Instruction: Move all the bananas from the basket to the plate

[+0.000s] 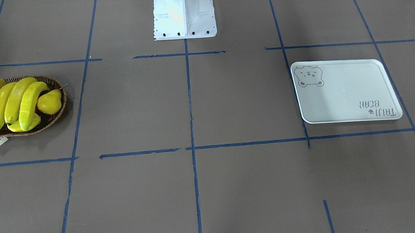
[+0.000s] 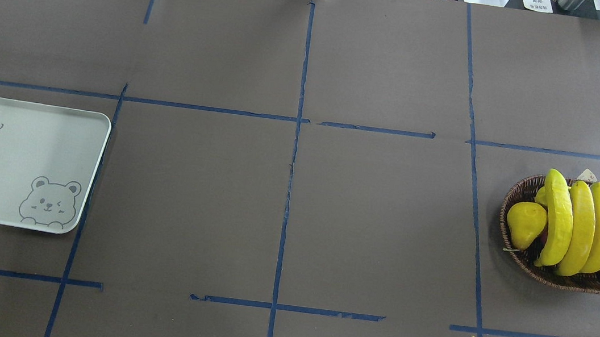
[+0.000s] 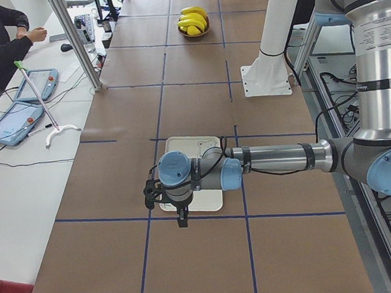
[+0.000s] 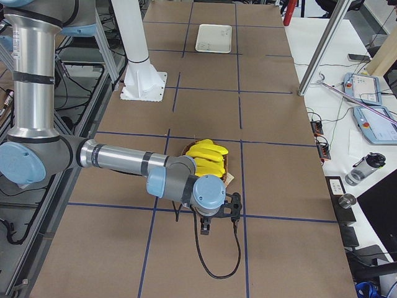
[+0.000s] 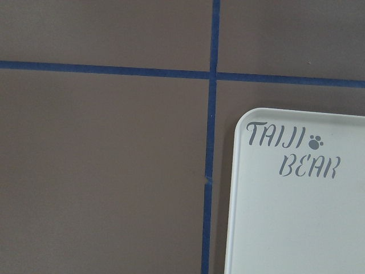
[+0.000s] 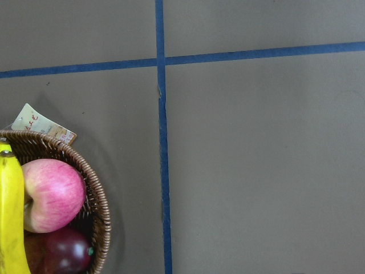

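Four long yellow bananas (image 2: 579, 228) lie side by side across a brown wicker basket (image 2: 506, 217) at the table's right end; they also show in the front view (image 1: 16, 100). The white bear-print plate (image 2: 9, 161) lies bare at the left end. My left gripper (image 3: 182, 220) hangs over the plate's outer edge; its wrist view shows the plate's corner (image 5: 296, 217). My right gripper (image 4: 205, 230) hangs just beyond the basket; its wrist view shows one banana's end (image 6: 8, 217). I cannot tell whether either gripper is open or shut.
A yellow pear (image 2: 525, 225) sits in the basket beside the bananas. A pink apple (image 6: 51, 194) and a dark red fruit (image 6: 57, 254) lie under them. A paper tag (image 6: 43, 128) sticks out of the basket. A white post (image 1: 184, 14) stands at the middle of the table's edge.
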You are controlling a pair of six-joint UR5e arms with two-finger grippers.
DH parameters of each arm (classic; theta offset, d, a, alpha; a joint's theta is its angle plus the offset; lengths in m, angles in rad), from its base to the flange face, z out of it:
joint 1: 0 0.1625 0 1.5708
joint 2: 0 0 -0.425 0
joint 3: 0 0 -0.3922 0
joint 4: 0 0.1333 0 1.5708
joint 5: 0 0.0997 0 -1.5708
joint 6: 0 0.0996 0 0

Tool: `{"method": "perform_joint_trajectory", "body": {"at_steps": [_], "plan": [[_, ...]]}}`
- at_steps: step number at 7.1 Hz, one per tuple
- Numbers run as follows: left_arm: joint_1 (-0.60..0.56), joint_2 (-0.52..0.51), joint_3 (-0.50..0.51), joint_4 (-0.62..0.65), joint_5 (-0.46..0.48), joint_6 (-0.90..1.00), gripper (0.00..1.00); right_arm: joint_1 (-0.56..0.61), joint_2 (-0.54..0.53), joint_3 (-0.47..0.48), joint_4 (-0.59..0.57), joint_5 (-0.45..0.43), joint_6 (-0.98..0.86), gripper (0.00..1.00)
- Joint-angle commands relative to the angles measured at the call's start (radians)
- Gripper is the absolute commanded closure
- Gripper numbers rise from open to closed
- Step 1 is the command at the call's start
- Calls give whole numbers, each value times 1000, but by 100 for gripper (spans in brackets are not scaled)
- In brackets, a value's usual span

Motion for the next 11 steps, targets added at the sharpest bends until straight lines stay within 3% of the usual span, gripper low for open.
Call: {"method": "perform_joint_trajectory", "body": {"at_steps": [1,4,6,10,11], "plan": [[0,0,-2,-1,0,-2,0,-2,5,44,2,-1,2,0],[0,2,-12,-2,-3,-3,0,-15,68,101,-15,-33,42,0],[0,0,-8,-2,-9,-3,0,-37,47,115,2,-13,48,0],[0,0,-5,-4,-18,-2,0,-271,-18,369,11,-59,450,1],[0,0,-5,-4,-18,-2,0,-319,-115,407,144,-132,506,1]]}}
